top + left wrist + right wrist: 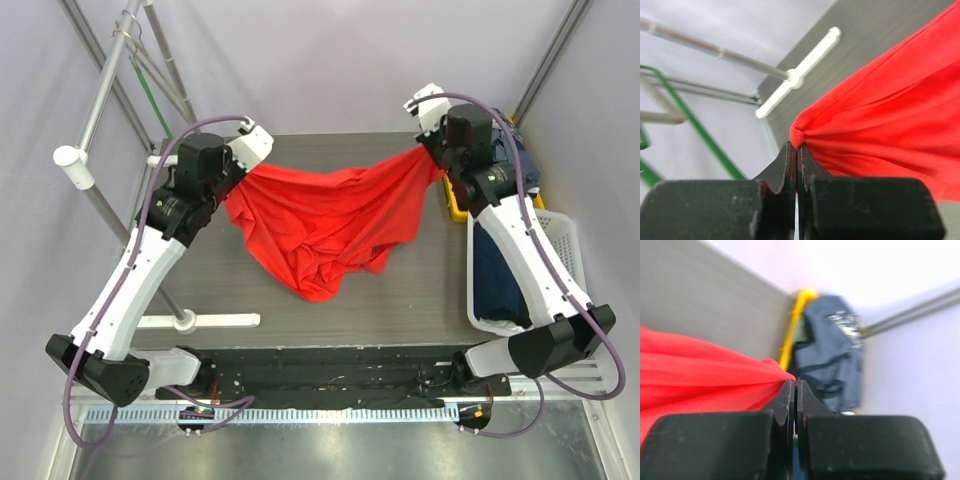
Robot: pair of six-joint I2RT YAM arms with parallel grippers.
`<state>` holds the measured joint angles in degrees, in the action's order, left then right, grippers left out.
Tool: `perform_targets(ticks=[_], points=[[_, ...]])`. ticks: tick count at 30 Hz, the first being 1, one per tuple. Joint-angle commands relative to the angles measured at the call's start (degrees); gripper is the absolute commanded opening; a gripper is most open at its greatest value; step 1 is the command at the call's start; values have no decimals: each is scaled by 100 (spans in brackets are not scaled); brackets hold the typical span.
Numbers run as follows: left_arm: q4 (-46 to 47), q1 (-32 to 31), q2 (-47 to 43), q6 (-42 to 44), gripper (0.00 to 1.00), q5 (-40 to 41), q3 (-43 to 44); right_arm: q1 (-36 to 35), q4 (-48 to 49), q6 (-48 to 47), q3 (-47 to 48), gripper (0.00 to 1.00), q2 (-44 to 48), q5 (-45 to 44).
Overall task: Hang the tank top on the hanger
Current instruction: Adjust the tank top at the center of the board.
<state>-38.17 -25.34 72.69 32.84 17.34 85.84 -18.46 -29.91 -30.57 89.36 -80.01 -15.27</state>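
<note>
Tank top (pixel 330 215) slung above the table (pixel 420 295); left gripper (pixel 794 146) and right gripper (pixel 793 383) each pinch 1 edge, jaws closed on cloth. Such thin holds may slip under tension. The green hanger (pixel 700 131) hangs far left.

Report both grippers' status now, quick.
Left gripper: closed, pinching a bunched edge of the tank top.
Right gripper: closed, pinching the tank top at its opposite edge.

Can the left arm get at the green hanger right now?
Probably not yet: the left gripper is shut on the tank top, which the right gripper also pins. The hanger hangs close by, seemingly unobstructed.
</note>
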Motion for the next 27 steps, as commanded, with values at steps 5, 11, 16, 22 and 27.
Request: perform_targets(ticks=[5, 11, 16, 22, 27], points=[[846, 144, 9, 390, 0, 674, 916, 448, 908, -749, 784, 1, 477, -925], [820, 144, 132, 381, 0, 560, 1637, 527, 1452, -1030, 907, 1, 679, -1373], [812, 144, 246, 381, 0, 542, 2032, 633, 2059, -1030, 1039, 1, 767, -1777], [855, 144, 334, 381, 0, 533, 2446, 650, 2604, -1109, 1057, 1, 706, -2217], [811, 135, 448, 469, 0, 489, 2665, 642, 2272, -1224, 1057, 1, 645, -1787]])
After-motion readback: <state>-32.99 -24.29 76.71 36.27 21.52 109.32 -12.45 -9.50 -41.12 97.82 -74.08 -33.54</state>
